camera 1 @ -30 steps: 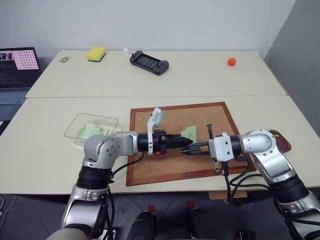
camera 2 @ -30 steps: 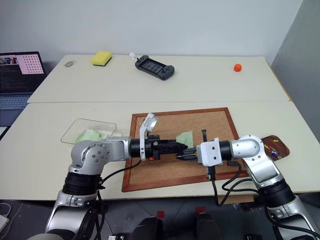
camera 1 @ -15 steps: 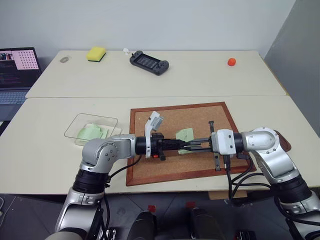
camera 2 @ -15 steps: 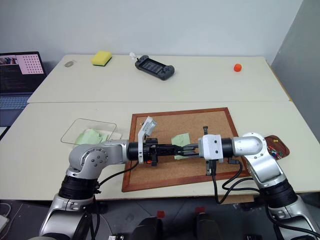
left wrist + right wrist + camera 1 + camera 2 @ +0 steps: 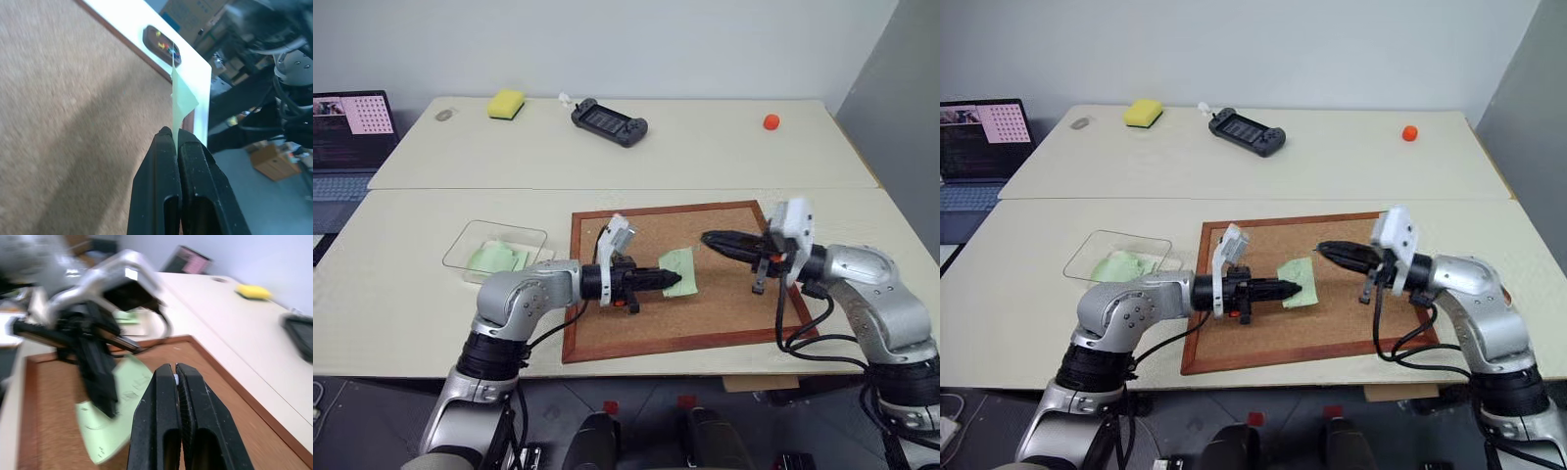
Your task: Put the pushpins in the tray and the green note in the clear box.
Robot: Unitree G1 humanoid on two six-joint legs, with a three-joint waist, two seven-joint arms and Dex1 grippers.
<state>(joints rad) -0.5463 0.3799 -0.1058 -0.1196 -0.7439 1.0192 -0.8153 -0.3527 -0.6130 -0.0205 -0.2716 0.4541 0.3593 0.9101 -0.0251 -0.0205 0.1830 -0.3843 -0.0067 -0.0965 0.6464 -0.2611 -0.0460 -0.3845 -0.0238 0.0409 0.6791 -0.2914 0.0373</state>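
**op:** ok so my left gripper (image 5: pixel 677 282) is clamped on one edge of the green note (image 5: pixel 681 269), paper sticking up between the fingers over the cork board (image 5: pixel 724 304). Right gripper (image 5: pixel 1324 249) is pinched closed too, and there's a tiny pale thing wedged at its tips in the right wrist view, can't tell what it is.

**spotter:** how much room on the sides?

**op:** The clear box (image 5: pixel 495 253) sits just off the board's left frame edge and has green paper in it. Bare table around it toward the robot's left. The tray (image 5: pixel 162 45) is past the board's right edge, near the table's right edge, coloured pushpins (image 5: pixel 165 47) inside. Open cork between the two grippers, they're apart.
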